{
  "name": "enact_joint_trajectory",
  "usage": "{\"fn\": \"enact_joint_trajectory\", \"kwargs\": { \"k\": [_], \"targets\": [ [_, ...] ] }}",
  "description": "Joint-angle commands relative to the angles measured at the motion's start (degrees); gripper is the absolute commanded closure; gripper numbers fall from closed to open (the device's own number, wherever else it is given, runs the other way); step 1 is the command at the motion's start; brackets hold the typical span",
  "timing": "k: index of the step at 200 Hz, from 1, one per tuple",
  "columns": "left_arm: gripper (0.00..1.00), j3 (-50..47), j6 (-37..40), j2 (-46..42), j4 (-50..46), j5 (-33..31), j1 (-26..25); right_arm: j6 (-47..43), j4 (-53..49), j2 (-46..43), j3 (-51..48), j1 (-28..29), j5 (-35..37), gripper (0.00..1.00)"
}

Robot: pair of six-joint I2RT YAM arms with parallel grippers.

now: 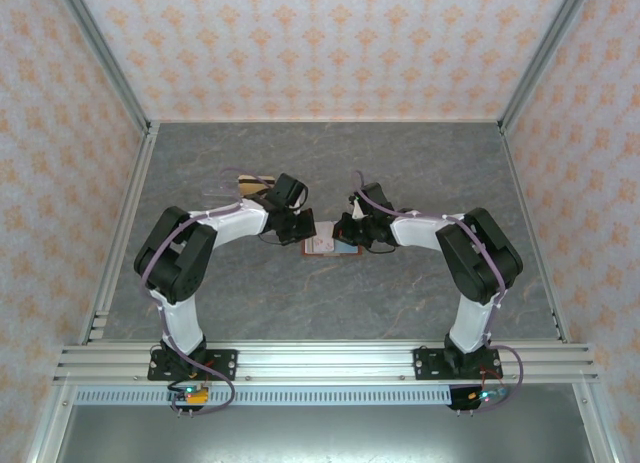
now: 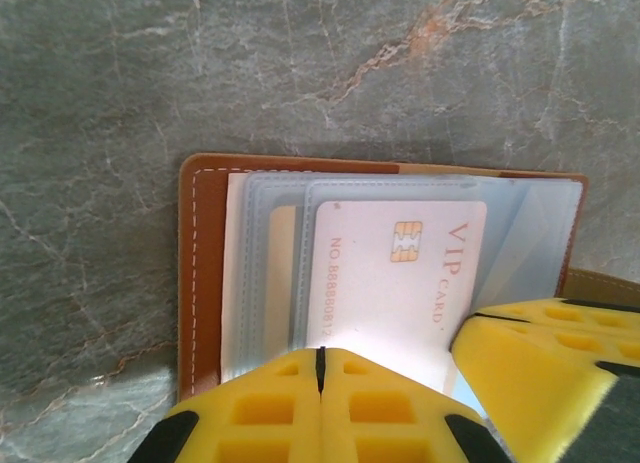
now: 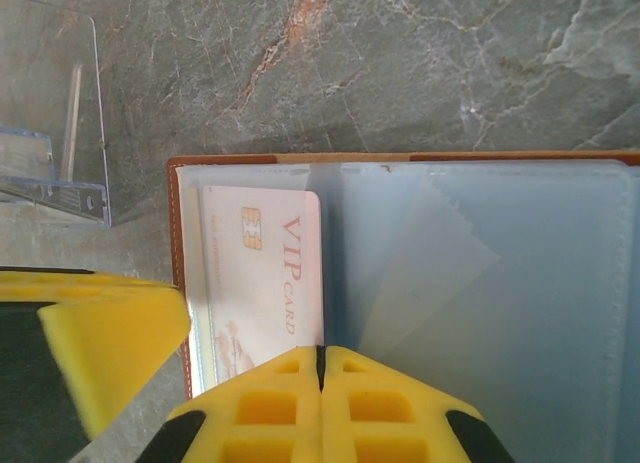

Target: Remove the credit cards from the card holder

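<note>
**Entry: extraction status.**

The card holder [image 1: 333, 245] lay spread flat in the middle of the table [image 1: 330, 163], inside face up, between your two arms.

**Tools**
- You had the left gripper [image 2: 320, 355] with its pads pressed together and nothing visible in the seam. Its tips were over the middle of the page that carried the card.
- The right gripper [image 3: 320, 353] was the same: pads together, no card between them, tips over the middle of the holder by the fold.
- The wrist views did not show whether either tip bore down on the holder.

**Done, as judged:** the holder was unfolded and laid out for access.

**Not done**
- The pinkish-white VIP card [image 2: 400, 273] sat fully inside its clear sleeve, with chip and lettering readable through the plastic.
- A tan edge [image 2: 283, 273] behind the neighbouring sleeve looked like a second card, also seated. I was not certain of this.
- The other page, in the right wrist view, showed blue-grey pockets and one loose clear flap [image 3: 430, 273]. I could make out no card there.
- Only one card lay free on the table, a tan one with a dark stripe, behind the left gripper.

**Other:** A clear stand [image 3: 60, 178] stood near the holder's corner with something thin in it. I could not tell whether that was a card.

**Judgement:** this was an early stage, with one card already out and the VIP card yet to come out. One gripper would have to part its fingers to pinch the VIP card's edge while the other pinned the holder.
</note>
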Motion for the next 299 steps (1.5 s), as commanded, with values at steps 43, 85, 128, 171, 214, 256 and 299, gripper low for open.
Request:
{"fn": "enact_joint_trajectory", "kwargs": {
  "k": [43, 85, 128, 171, 214, 256, 299],
  "targets": [
    [1.0, 0.47, 0.8, 2.0, -2.22, -2.69, -0.43, 1.99, 4.16, -0.45, -2.02, -1.1, -2.42, 0.96],
    [1.0, -0.22, 0.45, 2.11, -1.92, -2.9, -0.4, 2.59, 5.5, 0.36, -2.01, -1.36, -4.31, 1.0],
    [1.0, 0.0, 0.54, 1.84, -2.86, -4.19, -0.36, 1.94, 4.19, -0.63, -2.67, -1.53, -2.62, 1.0],
    [1.0, -0.09, 0.71, 1.89, -3.25, -4.46, -0.39, 1.86, 4.18, -1.3, -3.78, -2.45, -3.18, 1.0],
    [1.0, -0.09, 0.71, 1.85, -3.11, -4.4, -0.36, 2.03, 4.53, -1.92, -4.45, -3.04, -3.72, 1.0],
    [1.0, 0.05, 0.8, 1.28, -3.03, -3.91, -0.37, 2.02, 4.26, -2.19, -4.52, -3.12, -2.96, 1.0],
    [1.0, 0.17, 1.58, -3.16, -1.6, -1.54, -0.37, 2.28, 4.4, -1.57, -4.1, -3.19, -3.23, 1.0]
  ]
}}
